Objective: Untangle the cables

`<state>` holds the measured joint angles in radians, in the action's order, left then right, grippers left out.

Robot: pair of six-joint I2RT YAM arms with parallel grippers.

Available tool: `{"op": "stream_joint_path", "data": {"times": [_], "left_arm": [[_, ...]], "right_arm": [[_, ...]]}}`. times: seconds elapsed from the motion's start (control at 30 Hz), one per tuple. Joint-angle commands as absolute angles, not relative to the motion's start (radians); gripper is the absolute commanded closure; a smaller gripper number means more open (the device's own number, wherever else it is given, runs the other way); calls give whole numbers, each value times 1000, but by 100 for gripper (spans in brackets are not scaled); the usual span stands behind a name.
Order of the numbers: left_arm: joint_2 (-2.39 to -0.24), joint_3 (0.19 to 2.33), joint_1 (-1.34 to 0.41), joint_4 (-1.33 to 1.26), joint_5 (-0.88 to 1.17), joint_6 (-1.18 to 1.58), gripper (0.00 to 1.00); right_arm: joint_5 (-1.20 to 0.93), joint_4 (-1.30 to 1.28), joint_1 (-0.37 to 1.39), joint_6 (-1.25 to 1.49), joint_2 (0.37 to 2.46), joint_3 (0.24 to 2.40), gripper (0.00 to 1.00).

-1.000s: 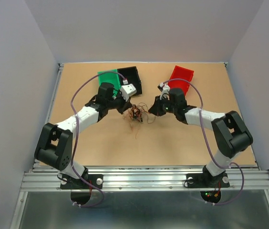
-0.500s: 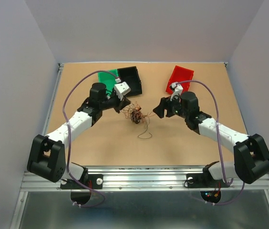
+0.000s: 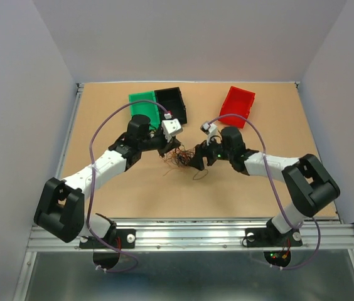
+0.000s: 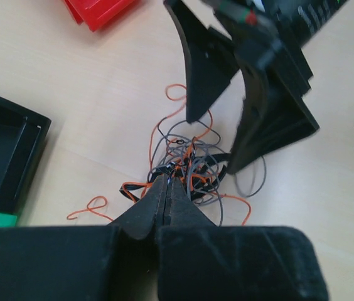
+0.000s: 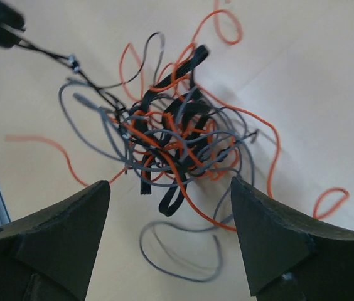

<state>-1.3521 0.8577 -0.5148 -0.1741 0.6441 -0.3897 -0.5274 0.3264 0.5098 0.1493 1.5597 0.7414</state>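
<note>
The cables [image 3: 180,158] are a small knot of thin black, grey and orange-red wires on the tan table; the same knot shows in both wrist views [image 4: 189,166] [image 5: 177,141]. My left gripper [image 3: 168,151] is at the knot's left edge. Its jaws [image 4: 167,183] are pressed together on a thin dark strand. In the right wrist view that strand runs taut from the knot to the upper left. My right gripper [image 3: 197,160] hangs over the knot's right side, open [image 5: 169,188], with the wires between its spread fingers and nothing held. The left wrist view also shows it [image 4: 211,145].
A green bin [image 3: 142,102] and a black bin [image 3: 172,102] stand together behind the left gripper. A red bin [image 3: 237,103] lies behind the right arm. A loose grey loop [image 5: 183,251] lies beside the knot. Grey walls enclose the table.
My right gripper drew away to the right, then came back over the knot with its jaws spreading wide. The left gripper stayed shut and shifted slightly with the knot.
</note>
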Motion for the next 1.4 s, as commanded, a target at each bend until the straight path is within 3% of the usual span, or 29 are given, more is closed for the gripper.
{"op": "stream_joint_path", "data": {"times": [0.0,0.17,0.27,0.3,0.37,0.5,0.67,0.9,0.97,1.0,1.07,1.1,1.17,1.37], "left_arm": [[-1313,865,-511,-207,641,-379,100],[-1302,868,-511,-199,667,-377,100],[-1283,883,-497,-187,696,-361,100],[-1278,890,-489,-184,707,-341,100],[-1255,913,-454,-172,748,-318,100],[-1192,894,-411,-207,726,-262,100],[-1120,819,-368,-328,512,-169,100],[-1086,798,-321,-347,572,-164,100],[-1091,795,-321,-342,661,-176,100],[-1094,796,-321,-336,693,-192,100],[-1111,805,-322,-319,762,-204,100],[-1117,807,-325,-315,781,-209,100],[-1137,815,-334,-293,831,-233,100],[-1151,827,-417,-232,822,-308,100]], "right_arm": [[-606,445,569,17,1601,804,17],[-595,485,591,18,1683,860,22],[-548,469,603,28,1744,916,42],[-526,466,603,28,1770,936,58],[-477,447,603,15,1785,946,75],[-364,396,601,-20,1766,933,79],[-148,269,601,29,1666,896,80],[58,88,601,113,1533,868,88],[46,64,603,126,1494,850,81],[28,66,601,126,1442,827,53],[6,81,601,115,1393,804,36],[-59,101,603,107,1376,792,17],[-127,202,603,71,1332,737,2],[-388,454,603,35,1385,702,0]]}}
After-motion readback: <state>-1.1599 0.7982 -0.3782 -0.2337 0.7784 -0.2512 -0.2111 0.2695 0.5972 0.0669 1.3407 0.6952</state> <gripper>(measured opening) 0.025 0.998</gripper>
